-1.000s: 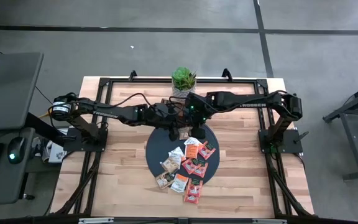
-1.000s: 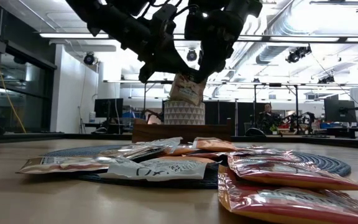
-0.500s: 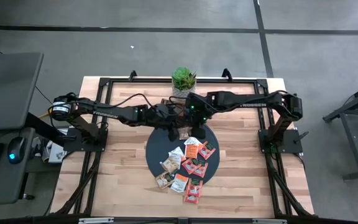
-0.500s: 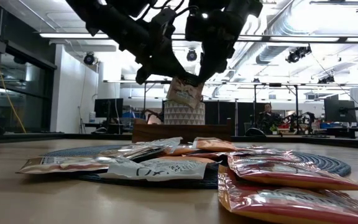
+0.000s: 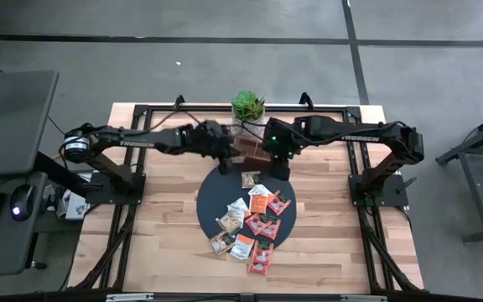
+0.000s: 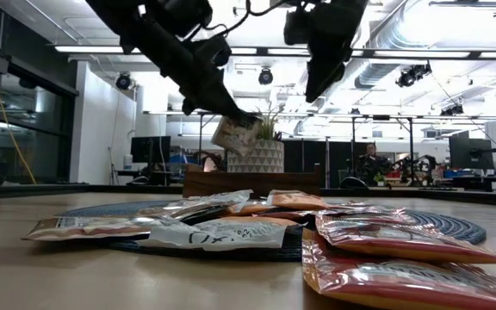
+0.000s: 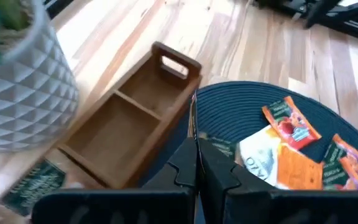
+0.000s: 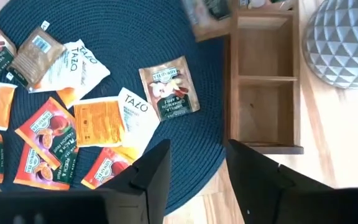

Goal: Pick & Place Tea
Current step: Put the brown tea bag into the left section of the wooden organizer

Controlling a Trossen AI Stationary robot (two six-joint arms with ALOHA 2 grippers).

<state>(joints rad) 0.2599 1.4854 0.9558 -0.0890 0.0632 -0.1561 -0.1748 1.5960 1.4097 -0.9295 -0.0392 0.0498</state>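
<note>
"TAZO" reads plainly on two white tea sachets (image 8: 131,112); the smaller print stays illegible.

Both arms are dark, nearly black, built of slim tubular links between bulkier rounded joints. The left arm (image 5: 132,143) ends at a round shoulder housing with a pale ring on its face; a black cable loops loosely along its upper link. The right arm (image 5: 350,132) carries faint pale lettering along its long link and a small green light near the wrist. Each base is a black frame of struts. The right gripper (image 8: 194,180) has two broad, angular, matt black fingers.
</note>
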